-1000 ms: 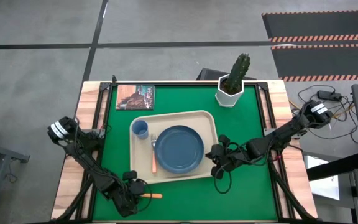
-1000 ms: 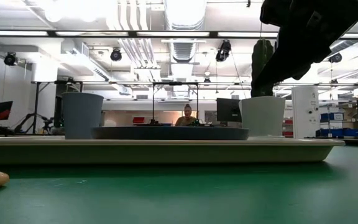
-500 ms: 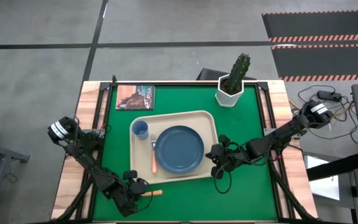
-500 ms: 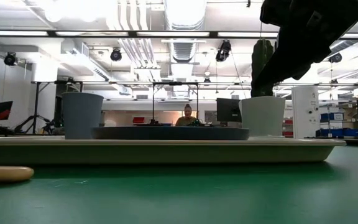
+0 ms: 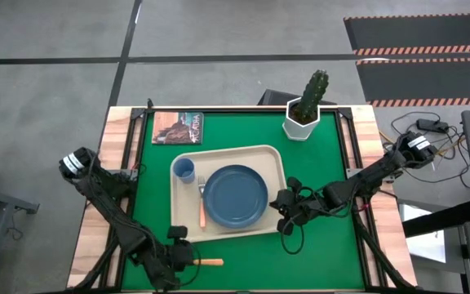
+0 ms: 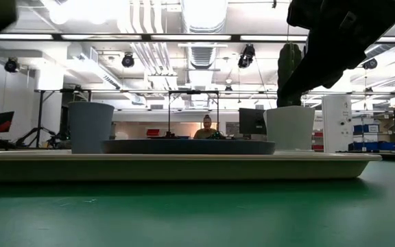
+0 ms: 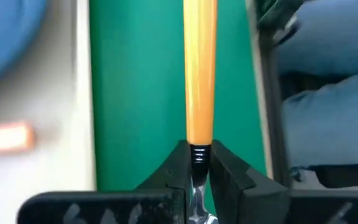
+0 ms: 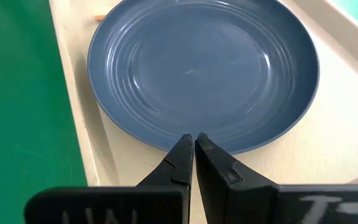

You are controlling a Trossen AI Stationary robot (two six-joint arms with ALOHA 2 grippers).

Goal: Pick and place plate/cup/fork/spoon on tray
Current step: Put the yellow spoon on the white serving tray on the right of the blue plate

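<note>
The cream tray (image 5: 272,155) lies mid-table and carries the dark blue plate (image 5: 235,196), the light-blue cup (image 5: 184,170) and the fork (image 5: 201,208). Near the table's front edge, left of centre, my left gripper (image 5: 188,260) is shut on the spoon, whose orange handle (image 5: 210,262) sticks out toward the table's right. The spoon's bowl is hidden between the fingers. My right gripper (image 5: 282,219) hangs shut over the tray's right rim, beside the plate (image 8: 204,68), and touches nothing. My left gripper (image 7: 197,154) pinches the spoon between its two fingers at the metal neck (image 7: 198,157), just where the orange handle (image 7: 200,74) begins. The handle runs straight out beyond the fingertips, in line with them. The spoon is lifted clear of the green table.
A white pot with a cactus (image 5: 303,122) stands at the far right, and a small book (image 5: 178,127) lies at the far left. Green table shows on the tray's left, right and near sides. Blue cloth (image 7: 328,93) shows beyond the near edge. A person (image 6: 206,127) sits far off in the room.
My left gripper has taken hold of the spoon and risen with it. The handle first slid a little toward the table's right, then left the table, and it has gone from the low view. My right arm has kept still.
</note>
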